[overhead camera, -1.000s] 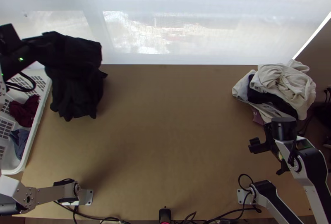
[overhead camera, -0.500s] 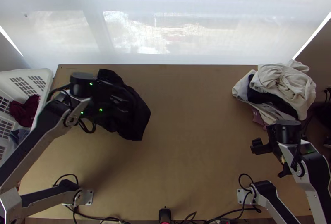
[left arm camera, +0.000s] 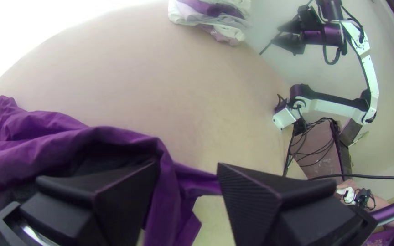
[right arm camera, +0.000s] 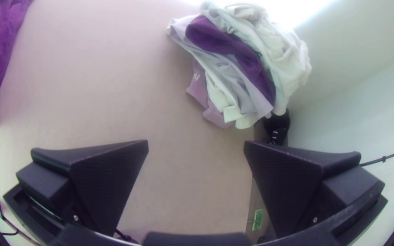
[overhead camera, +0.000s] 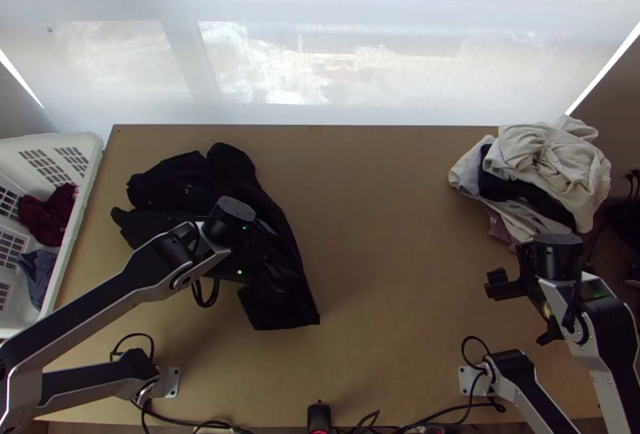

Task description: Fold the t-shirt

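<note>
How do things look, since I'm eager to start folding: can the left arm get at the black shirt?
Probably yes: its open claw is just over the shirt, and nothing seems to block it.

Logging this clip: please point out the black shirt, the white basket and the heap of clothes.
Black shirt [overhead camera: 280,310]: top view, on its end nearest the table's near edge.
White basket [overhead camera: 66,254]: top view, on its rim beside the table.
Heap of clothes [overhead camera: 548,158]: top view, on its cream upper cloth.
</note>
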Action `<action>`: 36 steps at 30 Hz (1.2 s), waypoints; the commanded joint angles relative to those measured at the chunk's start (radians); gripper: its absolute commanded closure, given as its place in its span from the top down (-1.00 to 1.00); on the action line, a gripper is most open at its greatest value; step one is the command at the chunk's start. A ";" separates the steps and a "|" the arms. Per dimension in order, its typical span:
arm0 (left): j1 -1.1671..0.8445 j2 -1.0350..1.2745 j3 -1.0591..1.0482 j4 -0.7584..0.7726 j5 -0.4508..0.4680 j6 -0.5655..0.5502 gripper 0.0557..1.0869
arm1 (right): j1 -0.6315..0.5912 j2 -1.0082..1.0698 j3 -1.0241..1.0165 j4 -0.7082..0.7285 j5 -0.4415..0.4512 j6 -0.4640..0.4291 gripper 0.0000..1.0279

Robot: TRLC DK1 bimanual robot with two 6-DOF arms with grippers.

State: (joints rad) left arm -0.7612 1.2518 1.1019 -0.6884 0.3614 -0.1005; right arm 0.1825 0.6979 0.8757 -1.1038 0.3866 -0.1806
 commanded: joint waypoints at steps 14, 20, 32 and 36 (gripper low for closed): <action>0.362 -0.066 0.042 -0.088 -0.012 0.093 0.90 | 0.000 -0.005 -0.007 0.009 0.000 0.001 0.90; 0.566 -0.063 0.021 -0.122 -0.012 0.168 0.90 | 0.012 -0.003 0.002 0.016 0.000 0.000 0.90; 0.755 -0.084 -0.111 -0.111 -0.065 0.289 0.90 | 0.084 0.080 0.158 0.016 -0.008 0.000 0.90; 0.758 -0.078 -0.185 0.023 -0.139 0.291 0.90 | 0.121 0.117 0.184 0.018 -0.009 0.001 0.90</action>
State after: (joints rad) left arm -0.0486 1.1713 1.0134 -0.7956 0.3000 0.1699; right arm 0.2520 0.7574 0.9958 -1.0866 0.3782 -0.1802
